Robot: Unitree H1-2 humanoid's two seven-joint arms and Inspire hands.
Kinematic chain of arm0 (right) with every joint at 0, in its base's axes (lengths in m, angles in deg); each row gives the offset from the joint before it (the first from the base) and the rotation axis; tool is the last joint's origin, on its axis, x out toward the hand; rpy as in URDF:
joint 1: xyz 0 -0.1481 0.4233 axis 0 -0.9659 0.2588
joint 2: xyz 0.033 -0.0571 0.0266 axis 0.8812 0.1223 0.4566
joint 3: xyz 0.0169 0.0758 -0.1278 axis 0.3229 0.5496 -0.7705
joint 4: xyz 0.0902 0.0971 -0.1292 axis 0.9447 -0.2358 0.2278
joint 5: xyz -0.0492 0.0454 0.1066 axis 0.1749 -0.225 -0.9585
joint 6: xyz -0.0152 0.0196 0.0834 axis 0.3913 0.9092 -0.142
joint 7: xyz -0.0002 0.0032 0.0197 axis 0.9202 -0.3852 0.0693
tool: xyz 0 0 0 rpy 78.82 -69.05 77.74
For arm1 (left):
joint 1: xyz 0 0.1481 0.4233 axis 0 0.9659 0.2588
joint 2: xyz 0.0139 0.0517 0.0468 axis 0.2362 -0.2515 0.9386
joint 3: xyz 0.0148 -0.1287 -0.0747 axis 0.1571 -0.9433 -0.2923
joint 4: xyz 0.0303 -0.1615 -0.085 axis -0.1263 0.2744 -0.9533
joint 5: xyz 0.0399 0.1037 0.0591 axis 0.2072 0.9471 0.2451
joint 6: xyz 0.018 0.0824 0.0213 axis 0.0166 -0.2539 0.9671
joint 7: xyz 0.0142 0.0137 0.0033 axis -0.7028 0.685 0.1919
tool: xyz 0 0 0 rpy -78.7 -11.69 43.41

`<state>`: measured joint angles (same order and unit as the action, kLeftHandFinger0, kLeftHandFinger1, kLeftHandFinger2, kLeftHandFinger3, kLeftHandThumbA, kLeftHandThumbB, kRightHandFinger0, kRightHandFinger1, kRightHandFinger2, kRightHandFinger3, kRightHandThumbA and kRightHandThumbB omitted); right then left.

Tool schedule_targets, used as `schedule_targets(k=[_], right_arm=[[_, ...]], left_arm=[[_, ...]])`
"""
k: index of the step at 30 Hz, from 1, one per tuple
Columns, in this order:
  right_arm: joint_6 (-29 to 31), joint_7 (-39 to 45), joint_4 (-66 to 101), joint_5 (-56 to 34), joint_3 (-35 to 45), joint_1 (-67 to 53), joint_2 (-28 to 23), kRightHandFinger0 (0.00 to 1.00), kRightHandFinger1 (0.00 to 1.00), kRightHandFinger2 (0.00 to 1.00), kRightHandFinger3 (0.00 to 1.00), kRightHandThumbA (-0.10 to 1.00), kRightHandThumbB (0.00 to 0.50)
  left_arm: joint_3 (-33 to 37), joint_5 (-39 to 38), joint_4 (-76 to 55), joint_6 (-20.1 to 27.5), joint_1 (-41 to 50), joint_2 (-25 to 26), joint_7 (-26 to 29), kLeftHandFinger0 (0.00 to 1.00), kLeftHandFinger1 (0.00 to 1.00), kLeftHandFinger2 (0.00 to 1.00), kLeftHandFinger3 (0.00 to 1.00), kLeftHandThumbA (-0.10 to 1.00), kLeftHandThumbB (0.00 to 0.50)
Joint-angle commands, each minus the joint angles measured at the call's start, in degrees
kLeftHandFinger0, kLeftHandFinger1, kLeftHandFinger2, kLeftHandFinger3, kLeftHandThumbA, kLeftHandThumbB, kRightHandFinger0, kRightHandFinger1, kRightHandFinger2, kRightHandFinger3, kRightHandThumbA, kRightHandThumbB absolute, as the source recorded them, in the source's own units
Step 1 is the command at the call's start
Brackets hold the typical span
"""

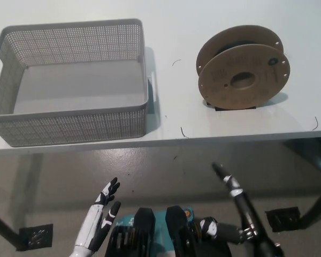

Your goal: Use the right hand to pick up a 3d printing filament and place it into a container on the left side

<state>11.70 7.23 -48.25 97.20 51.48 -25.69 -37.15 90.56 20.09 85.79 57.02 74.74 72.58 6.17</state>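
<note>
Below the counter (pixel 166 115) edge, the white left robot hand (pixel 102 214) and black right robot hand (pixel 232 187) hover, fingers spread, holding nothing. On the counter's right, the filament spool (pixel 242 74) stands on edge, cardboard face toward the robot. The grey mesh basket (pixel 69 128) sits well apart at left.

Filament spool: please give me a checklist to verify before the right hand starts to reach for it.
1. Filament spool standing on edge on the table: ok.
2. Nothing lies on the spool: ok.
3. Right hand holds nothing, below the table edge: ok.
4. Basket on the left, nothing inside: ok.
5. Left hand resting low, away from the basket: ok.
6. Filament end secured: cannot tell.
</note>
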Motion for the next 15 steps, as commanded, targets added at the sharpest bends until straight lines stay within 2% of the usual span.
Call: schedule_targets(k=[1,2,3,4,5,6,9,12,13,15], right_arm=[[4.8,-5.1,7.7,3.3,3.0,0.4,-1.0,1.0,1.0,1.0,1.0,1.0,0.29],[4.8,-4.4,8.8,3.8,3.9,0.4,-1.0,1.0,1.0,1.0,1.0,1.0,0.298],[3.0,-2.8,12.2,3.4,5.1,0.6,-1.6,1.0,1.0,1.0,1.0,1.0,0.332],[1.1,-1.7,15.0,3.1,6.0,0.7,-2.1,1.0,1.0,1.0,1.0,1.0,0.335],[0.5,-1.0,17.7,2.6,6.9,1.6,-2.8,1.0,1.0,1.0,1.0,1.0,0.315],[-0.2,-0.4,18.9,2.0,7.4,2.0,-3.2,1.0,1.0,1.0,1.0,1.0,0.326],[-7.4,3.2,25.8,-0.9,9.9,5.8,-6.5,1.0,1.0,1.0,1.0,1.0,0.386],[-13.8,6.2,30.4,0.7,12.6,11.2,-10.7,1.0,1.0,1.0,1.0,1.0,0.386],[-17.8,8.7,32.0,-0.9,13.7,14.2,-13.9,1.0,1.0,1.0,1.0,1.0,0.39],[-21.4,10.9,32.1,-3.7,14.7,18.8,-17.6,1.0,1.0,1.0,1.0,1.0,0.393]], left_arm=[[0.4,1.1,-0.7,3.3,-1.0,0.6,1.5,1.0,1.0,1.0,1.0,1.0,0.192],[0.4,1.0,-0.7,3.3,-1.0,0.6,1.3,1.0,1.0,1.0,1.0,1.0,0.194],[0.4,1.0,-0.7,3.3,-1.0,0.6,1.4,1.0,1.0,1.0,1.0,1.0,0.189],[0.5,1.0,-0.8,3.3,-0.9,0.7,1.3,1.0,1.0,1.0,1.0,1.0,0.188],[0.6,0.8,-0.8,3.3,-0.8,0.7,1.4,1.0,1.0,1.0,1.0,1.0,0.184],[0.7,0.7,-0.8,3.3,-0.7,0.7,1.4,1.0,1.0,1.0,1.0,1.0,0.186],[0.7,1.3,-0.6,3.3,-0.8,0.6,1.7,1.0,1.0,1.0,1.0,1.0,0.191],[0.4,1.3,-0.6,3.3,-1.1,0.5,1.5,1.0,1.0,1.0,1.0,1.0,0.19],[0.6,0.9,-0.5,3.3,-1.0,0.7,1.4,1.0,1.0,1.0,1.0,1.0,0.19],[0.6,1.0,-0.6,3.3,-0.7,0.7,1.6,1.0,1.0,1.0,1.0,1.0,0.19]])
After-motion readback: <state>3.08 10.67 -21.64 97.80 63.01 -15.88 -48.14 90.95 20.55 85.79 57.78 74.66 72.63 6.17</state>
